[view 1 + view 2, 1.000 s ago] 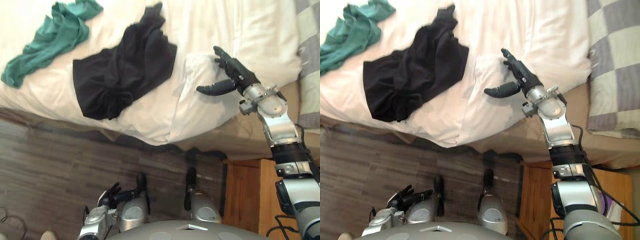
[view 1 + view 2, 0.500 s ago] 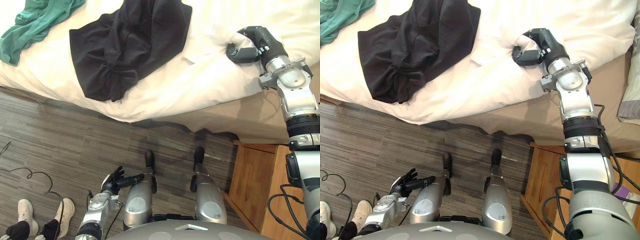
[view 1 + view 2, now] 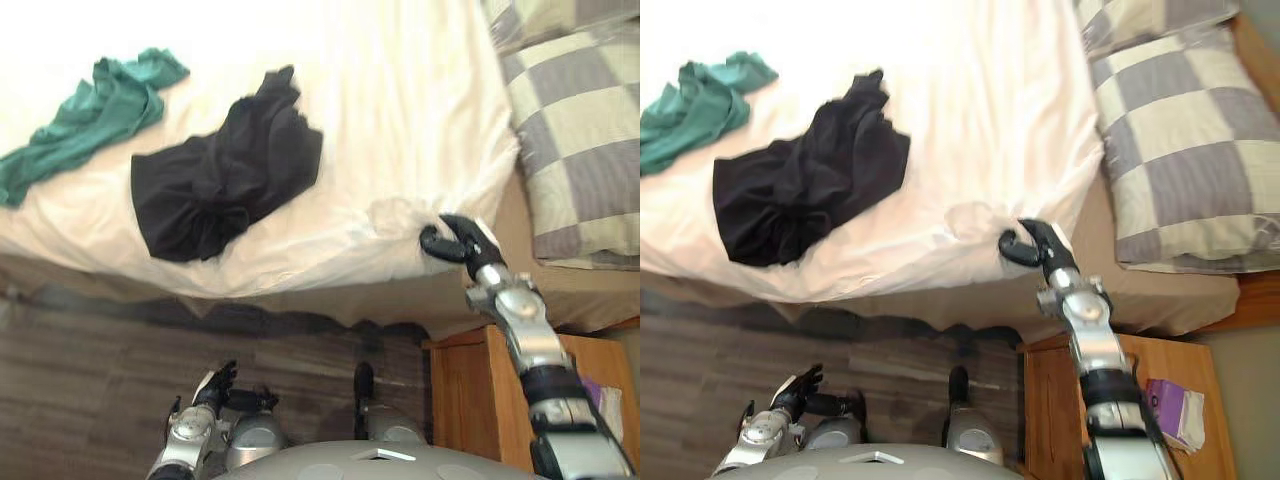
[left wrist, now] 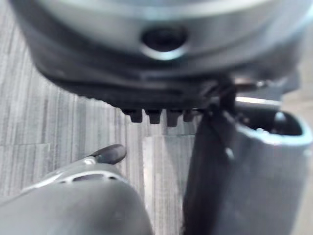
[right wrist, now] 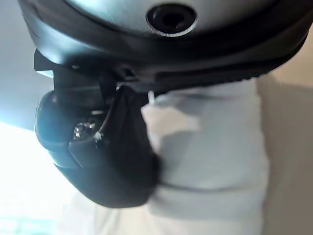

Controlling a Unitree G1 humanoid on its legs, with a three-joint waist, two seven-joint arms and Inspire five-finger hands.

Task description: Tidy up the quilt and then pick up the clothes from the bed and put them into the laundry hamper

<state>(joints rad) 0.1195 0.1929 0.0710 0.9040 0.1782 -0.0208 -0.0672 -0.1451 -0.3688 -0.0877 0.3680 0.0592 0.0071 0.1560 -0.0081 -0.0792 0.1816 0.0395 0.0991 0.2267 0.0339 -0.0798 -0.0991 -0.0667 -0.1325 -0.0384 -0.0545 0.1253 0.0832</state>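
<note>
A white quilt (image 3: pixel 400 110) covers the bed. My right hand (image 3: pixel 455 240) sits at its near right corner, fingers curled round a bunched fold of the quilt (image 3: pixel 975 218). In the right wrist view the dark thumb (image 5: pixel 107 156) presses against the white cloth (image 5: pixel 210 156). A black garment (image 3: pixel 220 185) lies crumpled on the quilt left of that hand. A green garment (image 3: pixel 90 115) lies further left. My left hand (image 3: pixel 215 385) hangs low over the floor, fingers straight and holding nothing.
A grey-and-cream checked pillow (image 3: pixel 580 160) lies at the bed's right end. A wooden nightstand (image 3: pixel 470 400) stands under my right arm, with a purple packet (image 3: pixel 1165 405) on it. Dark wood-plank floor (image 3: pixel 90 350) runs along the bed's near side.
My right hand went from open above the quilt to curled on its corner fold, and now holds it at the bed's near edge. The camera has shifted.
</note>
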